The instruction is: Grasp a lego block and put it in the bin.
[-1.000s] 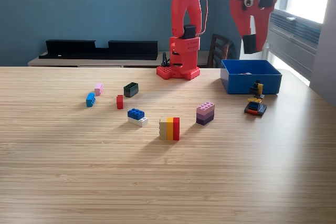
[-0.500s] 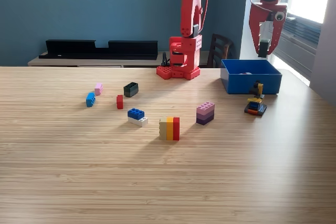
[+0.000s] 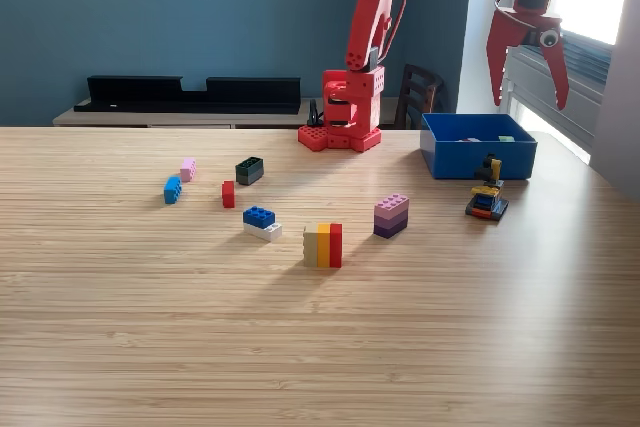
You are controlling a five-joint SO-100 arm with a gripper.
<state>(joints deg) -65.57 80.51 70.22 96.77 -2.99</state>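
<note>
Several blocks are scattered across the bench [image 3: 320, 347], the nearest to the pincer [image 3: 527, 72] being a small stack [image 3: 487, 197] at right of centre, just before the bin [image 3: 478, 157]. The pincer is seen at the upper right of the frame, above the bin's far right edge, spread wide and holding nothing. Remaining blocks lie down and leftward; a small green piece [image 3: 506, 139] is glimpsed inside the bin.
</note>
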